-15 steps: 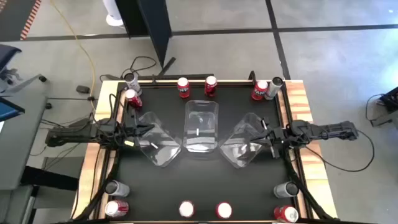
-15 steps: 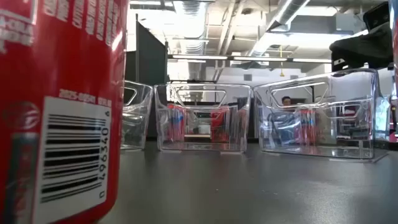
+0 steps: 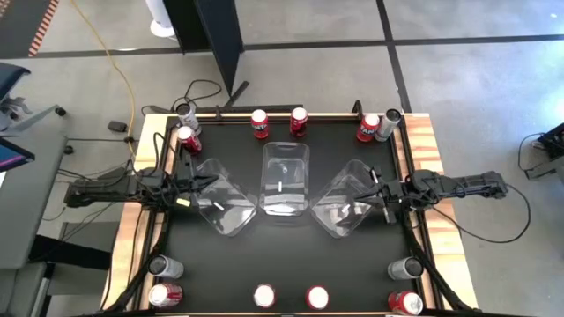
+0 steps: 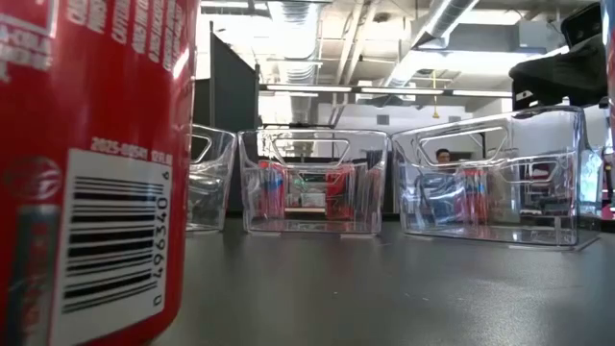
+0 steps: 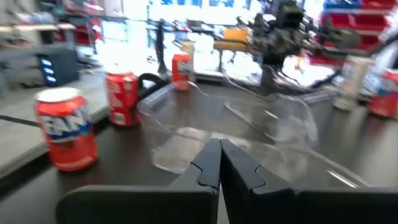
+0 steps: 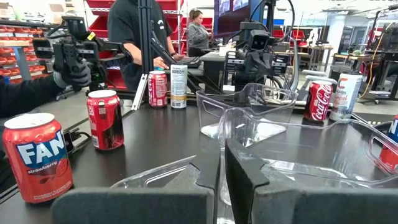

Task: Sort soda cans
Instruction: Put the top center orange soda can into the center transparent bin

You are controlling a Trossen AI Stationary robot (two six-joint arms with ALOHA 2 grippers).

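Sorting looked unstarted: the cans point(image 3: 298, 121) ringed the surface's point(image 3: 282, 255) top and bottom edges, three bins point(image 3: 285, 176) empty mid-frame. Left tool point(image 3: 210, 182) and right tool point(image 3: 363, 195) were closed, holding nothing.

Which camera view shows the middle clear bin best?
The high view: the middle bin shows whole, empty, between two angled bins. The low view shows its front wall. The right wrist view shows it partly; the left wrist view blurs it.

The soda cans point(image 6: 37, 155) are glossy printed metal with bare silver tops. Three bins point(image 3: 285, 176) are clear, shiny plastic. The bench point(image 3: 291, 255) has a matt black surface edged with pale wood point(image 3: 423, 141).
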